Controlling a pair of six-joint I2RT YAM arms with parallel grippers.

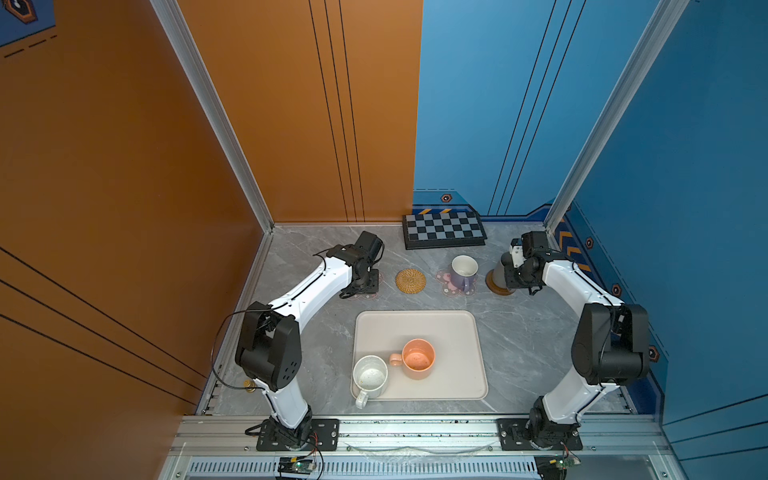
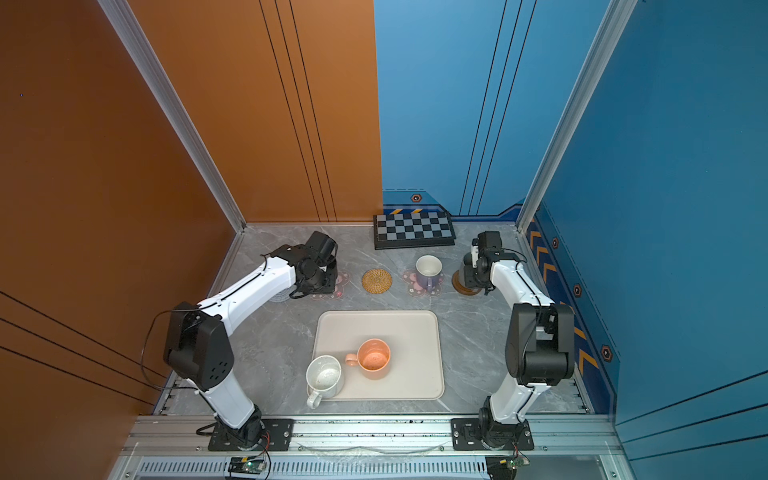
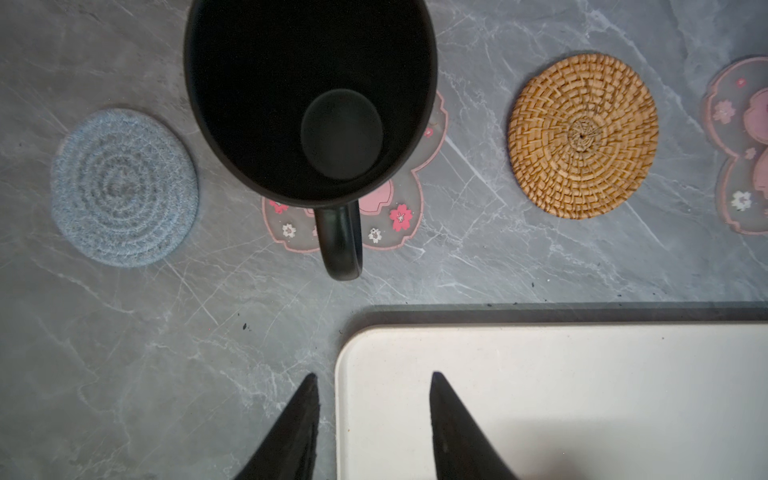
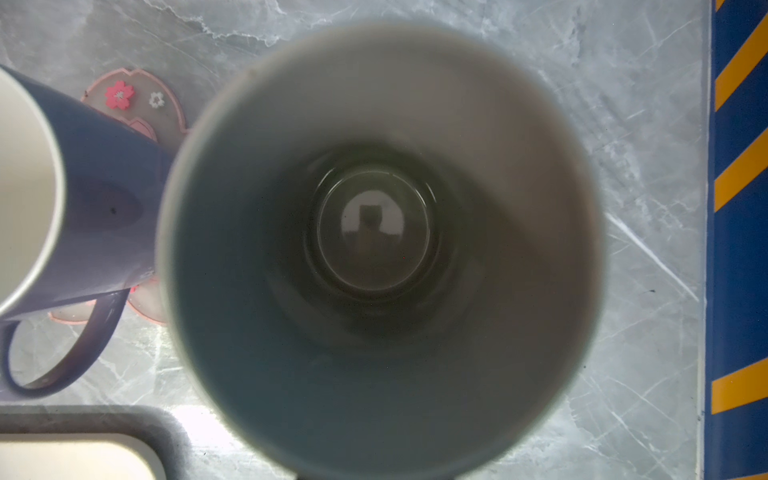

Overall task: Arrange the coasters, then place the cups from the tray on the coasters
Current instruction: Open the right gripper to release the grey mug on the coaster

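- Left wrist view: left gripper released and empty; black mug ahead of its fingertips, on pink flower coaster.
- Right gripper clenched at the side of grey mug; can't tell if grasping.
- Grey mug on brown wooden coaster.

Around your left claw spreads a grey marbled tabletop. Beyond the claw and to its left you have orange walls; to its right, blue walls with yellow chevrons low down. Aluminium posts stand in the far corners. A checkered board lies by the blue back wall.
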